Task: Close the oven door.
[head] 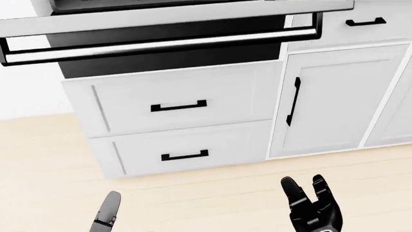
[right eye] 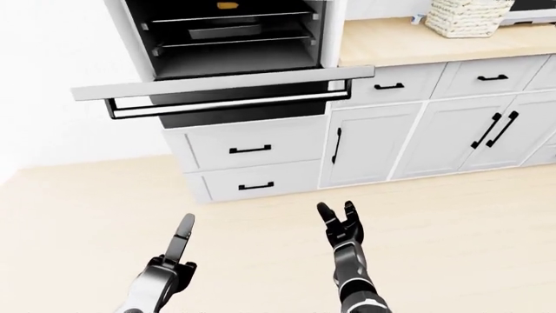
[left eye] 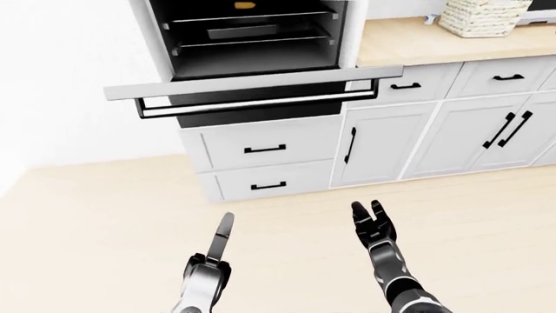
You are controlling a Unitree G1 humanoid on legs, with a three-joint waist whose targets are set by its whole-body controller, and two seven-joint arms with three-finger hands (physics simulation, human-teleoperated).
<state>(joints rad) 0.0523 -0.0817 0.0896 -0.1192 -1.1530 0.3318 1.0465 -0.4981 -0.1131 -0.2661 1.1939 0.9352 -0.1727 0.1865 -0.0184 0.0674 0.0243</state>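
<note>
The oven [left eye: 252, 36] stands open at the top of the left-eye view, with dark racks and a tray inside. Its door [left eye: 252, 83] hangs flat and horizontal, grey edge toward me, with a bar handle [left eye: 261, 103] under that edge. The door also spans the top of the head view [head: 167, 19]. My left hand [left eye: 222, 236] is low in the view, fingers straight and open, empty. My right hand [left eye: 372, 222] is open and empty too, fingers up. Both are well below the door and apart from it.
Two white drawers [left eye: 265, 150] with black handles sit under the oven. White cabinet doors [left eye: 382, 143] run to the right under a wooden counter [left eye: 435, 42] that holds a woven basket [left eye: 482, 16]. A white wall is to the left, and a pale wood floor [left eye: 104, 215] lies below.
</note>
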